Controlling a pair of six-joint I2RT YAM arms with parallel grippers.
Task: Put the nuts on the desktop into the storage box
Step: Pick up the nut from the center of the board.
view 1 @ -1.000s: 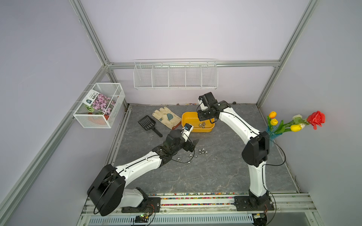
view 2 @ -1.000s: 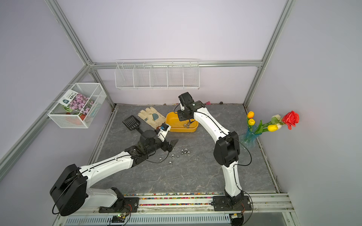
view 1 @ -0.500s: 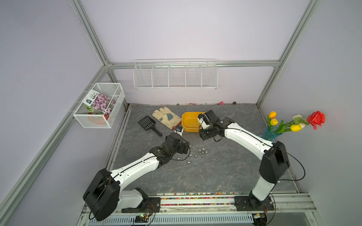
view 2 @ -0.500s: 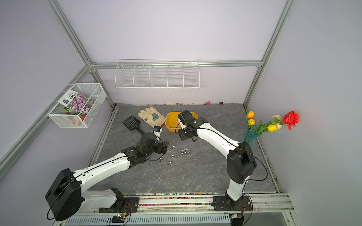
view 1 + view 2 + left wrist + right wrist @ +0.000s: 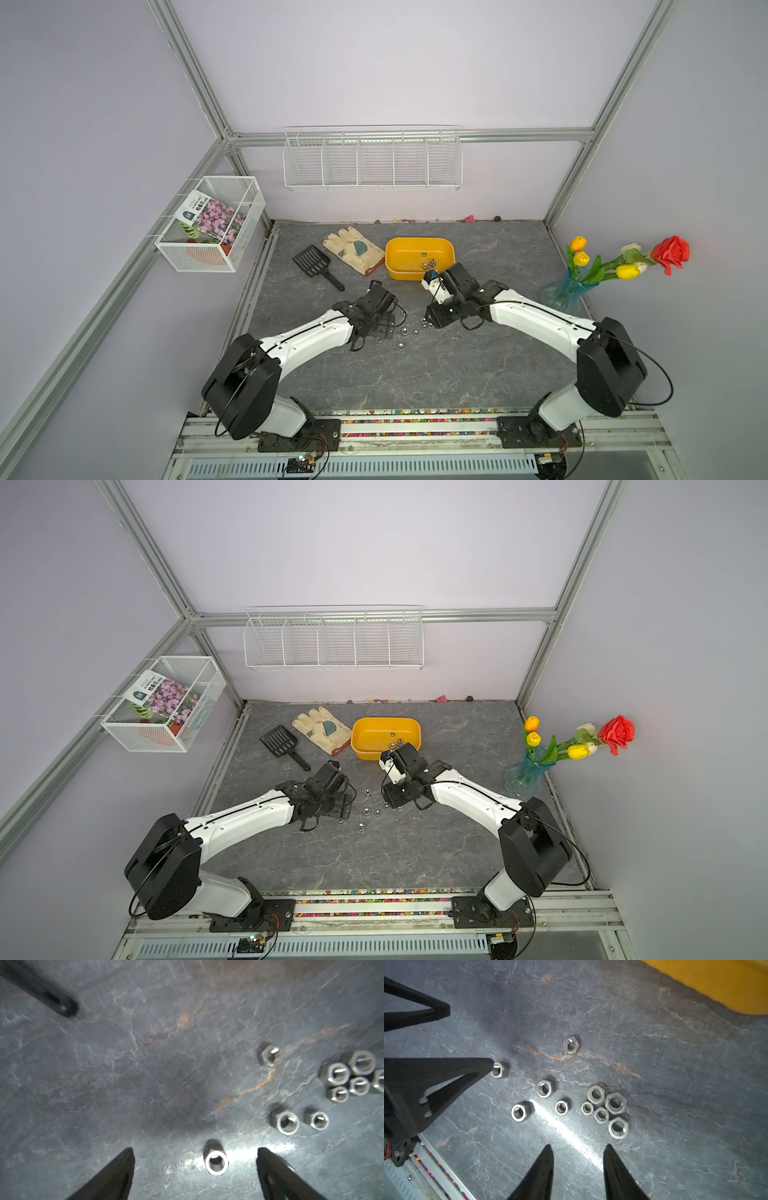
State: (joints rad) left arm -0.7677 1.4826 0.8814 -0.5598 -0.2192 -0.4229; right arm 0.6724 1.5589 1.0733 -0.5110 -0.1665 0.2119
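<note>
Several silver nuts (image 5: 403, 331) lie on the grey veined desktop (image 5: 415, 374) between my two grippers, also in the other top view (image 5: 366, 811). A few more nuts (image 5: 430, 262) sit in the yellow storage box (image 5: 405, 274) behind them. My left gripper (image 5: 194, 1149) is open and low over the desktop. One nut (image 5: 216, 1162) stands between its fingers, touching neither. My right gripper (image 5: 578, 1146) is open and empty, just short of a tight cluster of nuts (image 5: 604, 1105). In the right wrist view a left finger (image 5: 467, 1070) ends right beside a lone nut (image 5: 499, 1070).
A work glove (image 5: 353, 249) and a black scoop (image 5: 313, 264) lie left of the box. A vase of flowers (image 5: 569, 291) stands at the right edge. A wire basket (image 5: 208, 232) and a wire rack (image 5: 372, 160) hang on the walls. Coloured beads (image 5: 415, 412) line the front rail.
My right arm has swung from above the storage box down to the desktop beside the nuts. My left gripper has dropped and moved up to the nuts on the desktop.
</note>
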